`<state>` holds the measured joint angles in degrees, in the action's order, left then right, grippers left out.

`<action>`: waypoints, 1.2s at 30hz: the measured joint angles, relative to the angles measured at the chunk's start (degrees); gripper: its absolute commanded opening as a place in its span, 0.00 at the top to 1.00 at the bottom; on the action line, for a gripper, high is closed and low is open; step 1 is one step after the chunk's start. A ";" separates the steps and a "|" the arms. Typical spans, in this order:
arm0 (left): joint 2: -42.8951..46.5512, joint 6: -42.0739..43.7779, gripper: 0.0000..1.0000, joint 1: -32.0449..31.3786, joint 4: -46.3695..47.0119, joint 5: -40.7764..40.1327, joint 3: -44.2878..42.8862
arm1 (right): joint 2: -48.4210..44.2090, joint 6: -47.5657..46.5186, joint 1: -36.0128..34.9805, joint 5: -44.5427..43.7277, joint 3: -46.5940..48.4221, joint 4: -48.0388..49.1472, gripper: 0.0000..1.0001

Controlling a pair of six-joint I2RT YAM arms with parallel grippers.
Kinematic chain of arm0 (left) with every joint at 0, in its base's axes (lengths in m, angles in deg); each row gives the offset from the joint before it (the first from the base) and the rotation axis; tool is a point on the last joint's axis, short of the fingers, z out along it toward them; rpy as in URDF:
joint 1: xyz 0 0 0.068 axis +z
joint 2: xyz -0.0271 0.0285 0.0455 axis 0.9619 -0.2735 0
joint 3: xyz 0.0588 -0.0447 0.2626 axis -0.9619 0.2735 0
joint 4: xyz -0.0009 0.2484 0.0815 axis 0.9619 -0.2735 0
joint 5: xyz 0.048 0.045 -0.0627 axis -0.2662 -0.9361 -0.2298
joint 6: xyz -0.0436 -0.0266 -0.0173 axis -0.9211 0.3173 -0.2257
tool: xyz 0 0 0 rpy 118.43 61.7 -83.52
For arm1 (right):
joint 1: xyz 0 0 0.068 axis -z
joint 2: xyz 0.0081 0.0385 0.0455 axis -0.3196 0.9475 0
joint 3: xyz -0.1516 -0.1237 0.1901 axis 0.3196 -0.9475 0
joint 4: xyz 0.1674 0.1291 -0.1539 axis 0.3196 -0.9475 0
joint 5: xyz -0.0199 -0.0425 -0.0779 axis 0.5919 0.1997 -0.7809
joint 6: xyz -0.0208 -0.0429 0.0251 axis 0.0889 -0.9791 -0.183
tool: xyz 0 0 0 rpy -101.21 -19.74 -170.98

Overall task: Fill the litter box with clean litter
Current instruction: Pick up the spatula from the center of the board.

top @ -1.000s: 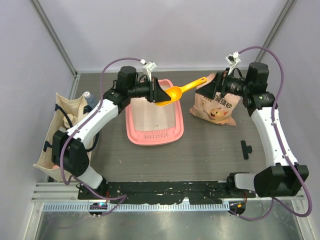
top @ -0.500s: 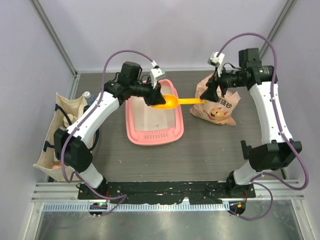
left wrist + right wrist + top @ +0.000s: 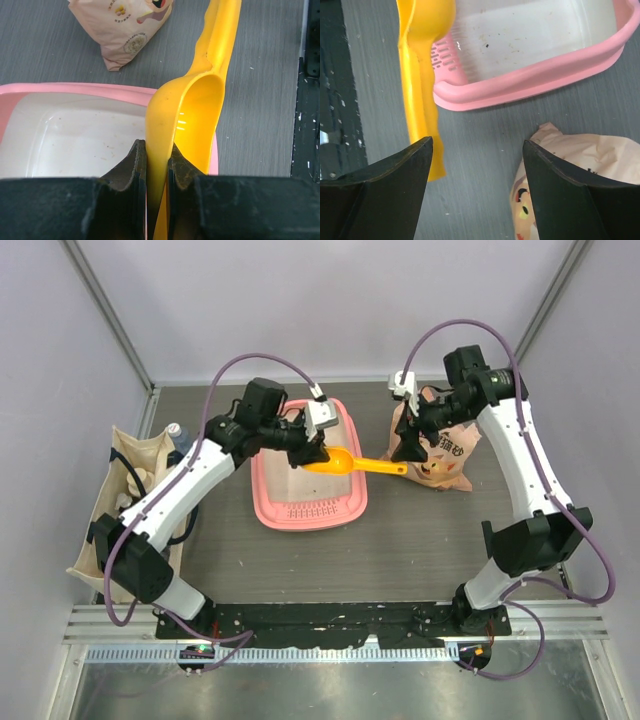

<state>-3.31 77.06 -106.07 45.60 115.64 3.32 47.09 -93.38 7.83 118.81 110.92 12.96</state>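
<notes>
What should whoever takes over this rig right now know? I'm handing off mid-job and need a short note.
Left gripper: shut on the bowl wall of the yellow scoop, holding it over the right rim of the litter box.
Right gripper: open, jaws wide, beside the scoop's handle end, not clamped on it.
Litter box: on the table between the arms, floor bare but for specks. Litter bag lies to its right.
Done: scoop picked up; it is empty.
Left: probably scoop clean litter from the bag and fill the box.
</notes>
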 measured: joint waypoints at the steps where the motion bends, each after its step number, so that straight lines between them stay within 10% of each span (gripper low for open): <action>1: 0.00 0.00 1.00 -0.11 0.31 -0.22 0.15 | 0.00 1.70 0.26 0.81 -0.04 -0.09 0.21; 8: 3.80 -14.12 1.00 0.09 12.90 -5.66 9.60 | -8.28 43.65 15.43 8.00 -17.51 33.66 0.04; 18: 0.48 -48.96 1.00 0.20 27.98 -9.70 9.84 | -14.53 97.81 13.77 1.11 -35.50 86.47 0.03; 36: -7.30 -61.33 1.00 0.63 34.73 -10.91 2.78 | -14.71 101.07 9.75 0.52 -35.32 89.74 0.21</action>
<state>-10.61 15.73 -105.44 80.33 104.73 6.09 32.38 7.69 17.58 119.34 75.60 102.70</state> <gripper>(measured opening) 0.171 0.844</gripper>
